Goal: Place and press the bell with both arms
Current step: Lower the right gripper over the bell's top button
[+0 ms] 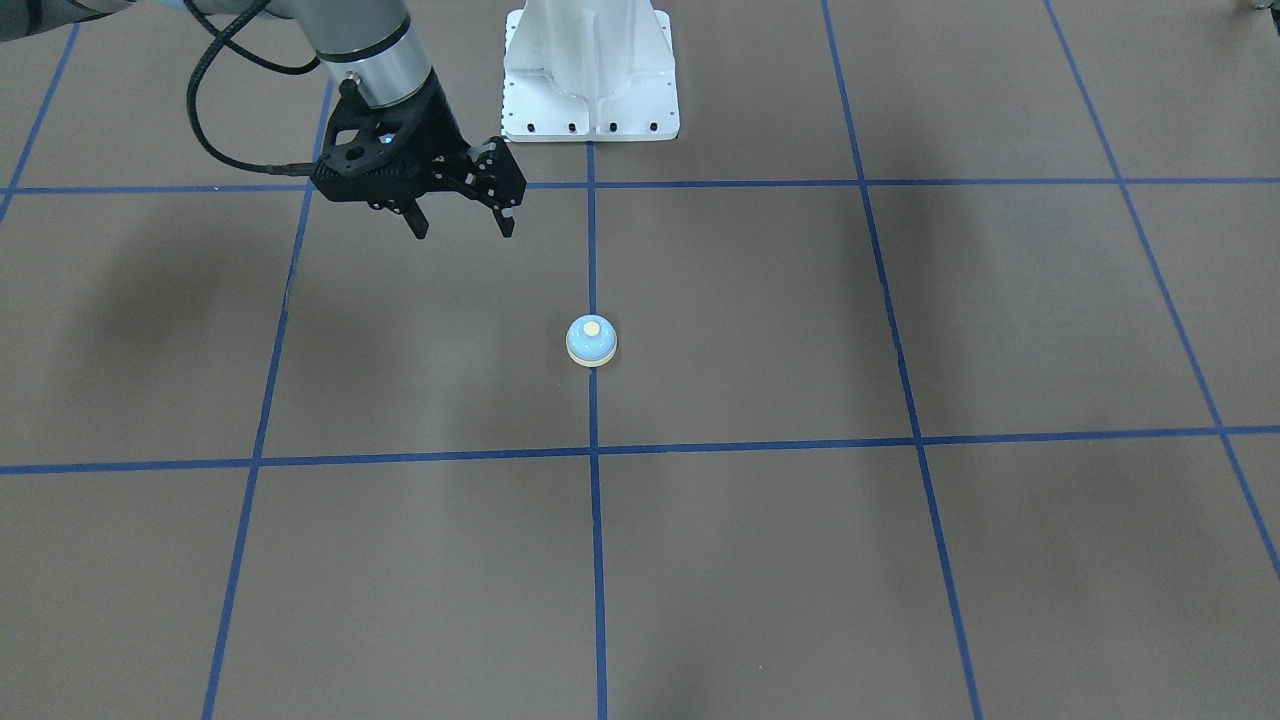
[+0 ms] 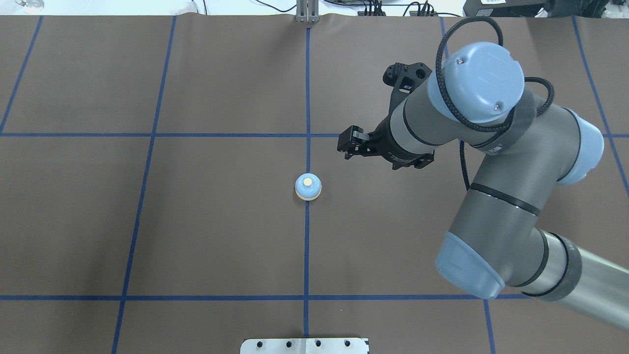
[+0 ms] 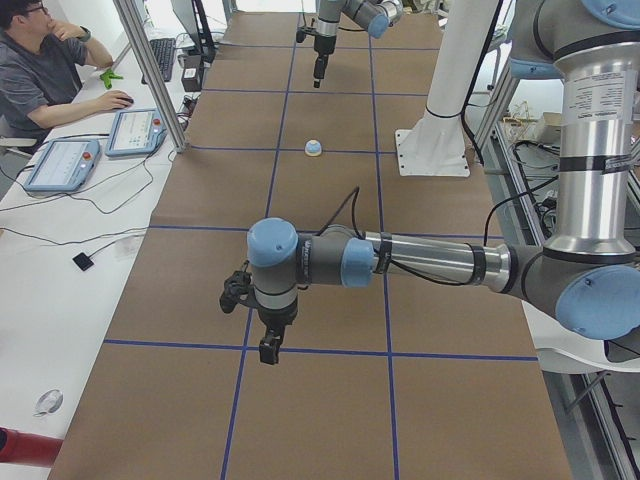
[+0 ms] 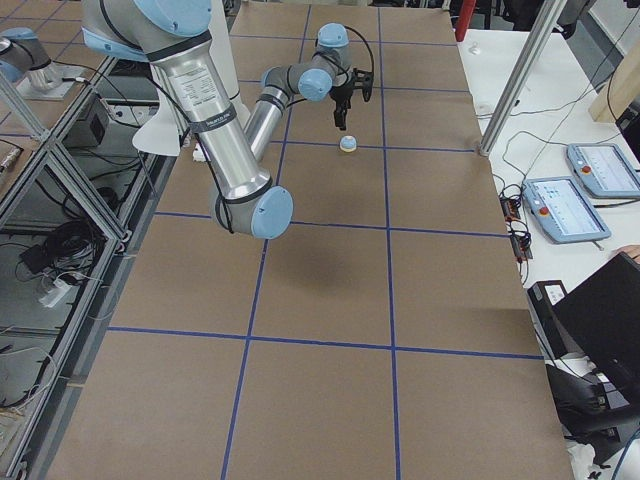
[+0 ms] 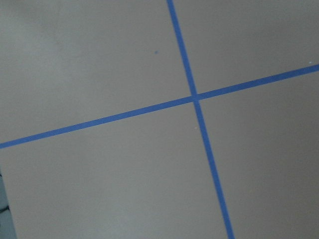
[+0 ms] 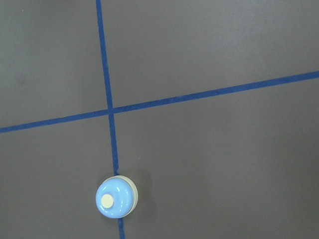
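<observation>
**Bell on the line**

The bell (image 1: 591, 341) sits upright on the surface (image 1: 760, 300), astride a blue tape line (image 1: 596, 520). The right end effector (image 1: 463, 228) hangs nearby — fingers spread, empty. The left end effector (image 3: 268, 345) is well apart — its opening cannot be told.

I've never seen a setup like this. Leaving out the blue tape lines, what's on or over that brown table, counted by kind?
bell: 1
robot arms: 2, the right arm and the left arm
white pedestal: 1
total: 4
</observation>
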